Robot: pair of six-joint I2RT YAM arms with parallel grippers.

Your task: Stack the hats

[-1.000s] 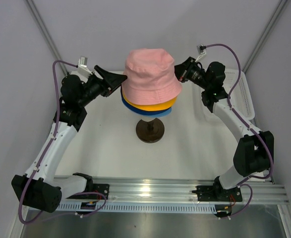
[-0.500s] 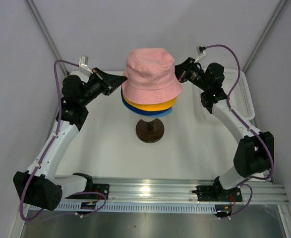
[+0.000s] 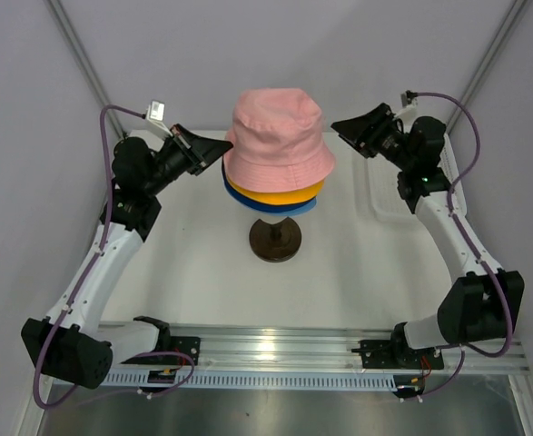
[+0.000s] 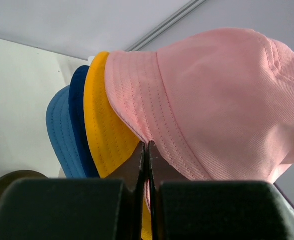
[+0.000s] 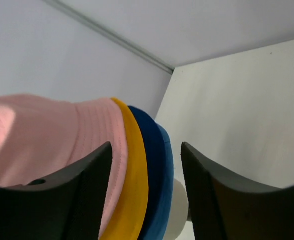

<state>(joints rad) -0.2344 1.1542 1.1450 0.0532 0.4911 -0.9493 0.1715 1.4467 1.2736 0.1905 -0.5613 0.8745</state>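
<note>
Four hats sit stacked on the mannequin head in the middle of the table: the pink hat (image 3: 277, 132) on top, with the brims of the yellow hat (image 3: 280, 193), the navy hat (image 3: 295, 204) and the light blue hat (image 3: 271, 209) showing under it. My left gripper (image 3: 222, 145) is shut on the left edge of the pink hat's brim (image 4: 136, 125), pink fabric pinched between the jaws (image 4: 148, 145). My right gripper (image 3: 339, 127) hangs open to the right of the stack, apart from it. In the right wrist view the brims (image 5: 134, 170) lie beyond its spread fingers (image 5: 145, 145).
The mannequin head (image 5: 177, 210) shows cream below the brims, on its dark round base (image 3: 275, 240). A white mesh basket (image 3: 443, 177) stands at the right, under my right arm. Grey walls close in at the back and both sides.
My left gripper has closed on the pink brim. My right gripper has let go of the brim, opened and drawn back to the right.
</note>
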